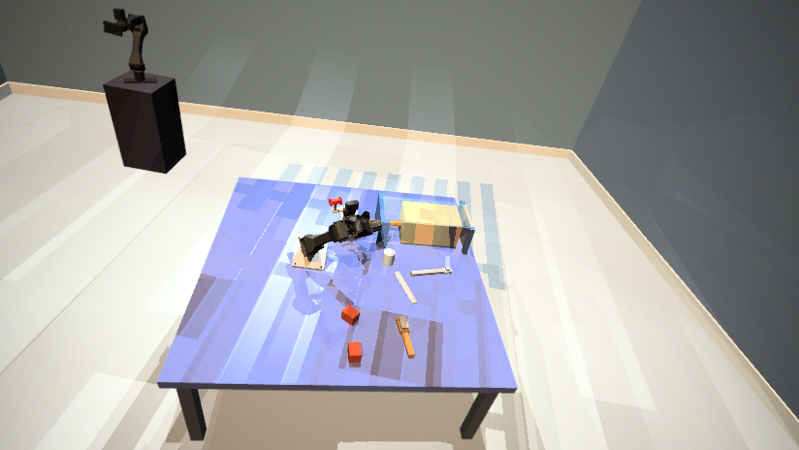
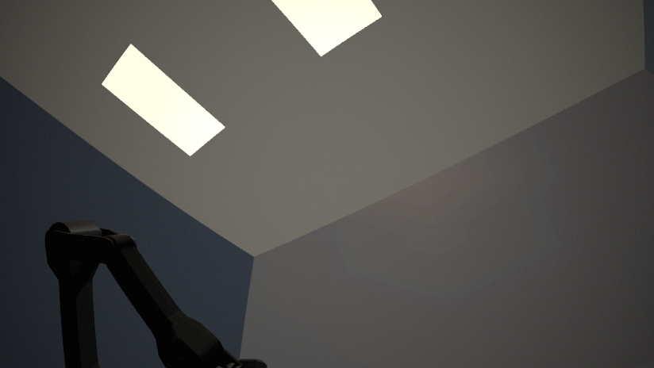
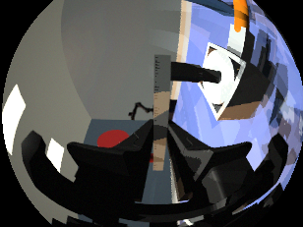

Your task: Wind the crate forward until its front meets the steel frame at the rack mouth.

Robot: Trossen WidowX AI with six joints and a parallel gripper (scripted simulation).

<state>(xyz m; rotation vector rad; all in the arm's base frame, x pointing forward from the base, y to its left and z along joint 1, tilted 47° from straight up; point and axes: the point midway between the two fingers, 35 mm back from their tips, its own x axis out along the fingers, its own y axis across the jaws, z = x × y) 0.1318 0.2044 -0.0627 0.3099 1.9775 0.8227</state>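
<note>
The winch handle, a flat pale bar [image 3: 161, 104] with a dark square key and a red grip [image 3: 113, 139] [image 1: 335, 201], is in my gripper [image 3: 159, 124], which is shut on the bar. The key [image 3: 194, 72] points at the winch's white round top [image 3: 212, 89]; I cannot tell whether its tip is in the hole. In the top view my arm hides most of the winch. An orange strap [image 1: 395, 223] [image 3: 240, 14] runs into the cubby [image 1: 385, 207] to the yellow crate [image 1: 428, 214]. The crate sits flat, with a gap between it and the cubby's winch-side end.
On the bench [image 1: 251, 335] lie a white cylinder [image 1: 388, 257], a flat bar [image 1: 405, 287], a wrench [image 1: 429, 273], an orange-handled tool [image 1: 407, 340] and two red blocks [image 1: 350, 314] [image 1: 355, 352]. Another dark arm [image 1: 136, 47] stands on a pedestal [image 1: 140, 122] behind.
</note>
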